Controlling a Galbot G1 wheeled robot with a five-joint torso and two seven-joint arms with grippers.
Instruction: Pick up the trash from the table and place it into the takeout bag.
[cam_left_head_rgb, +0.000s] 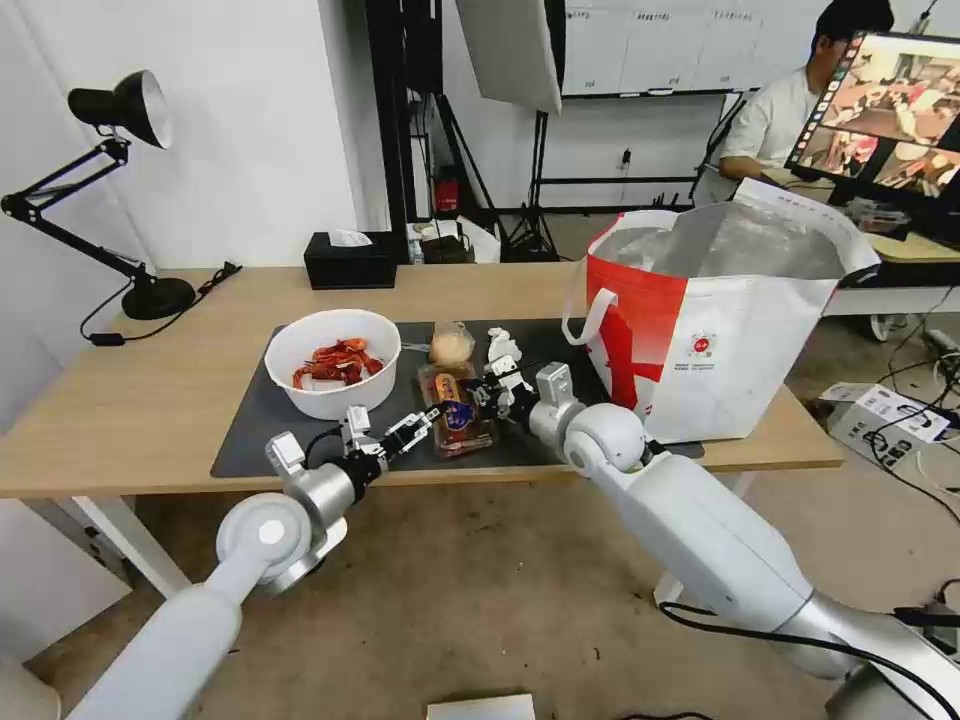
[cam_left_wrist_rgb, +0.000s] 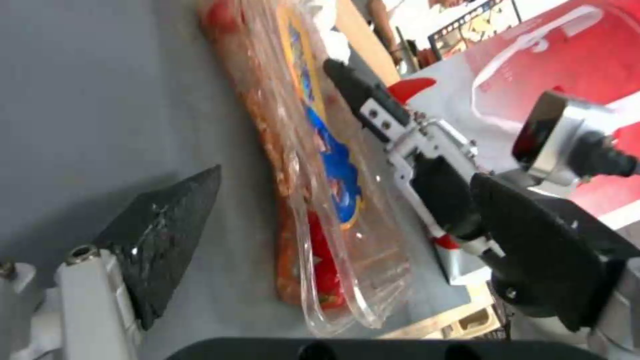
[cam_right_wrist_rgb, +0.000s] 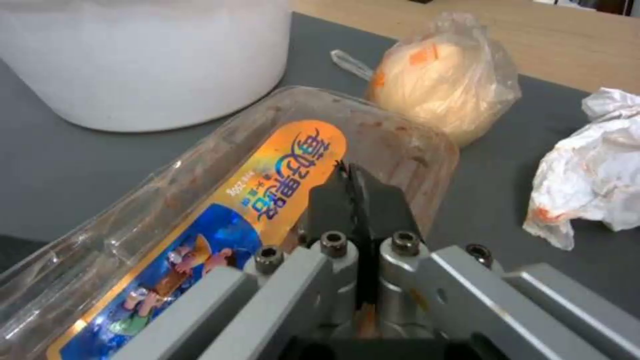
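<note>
while the right claw (cam_right_wrist_rgb: 357, 200) sits pinched closed, empty, over the plastic tray (cam_right_wrist_rgb: 220, 200), the left claw (cam_left_head_rgb: 405, 430) waits open beside it on the bench (cam_left_head_rgb: 130, 410).

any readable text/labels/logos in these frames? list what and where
"郵好果脯" is my best reading of the large blue characters on the orange label of the clear tray, just ahead of the shut right claw; it is stylised, so uncertain.
Small print beside it: too small to read.
Round red logo with lines beneath on the takeout bag: too small to read.
Cardboard box on the floor: print unreadable.
</note>
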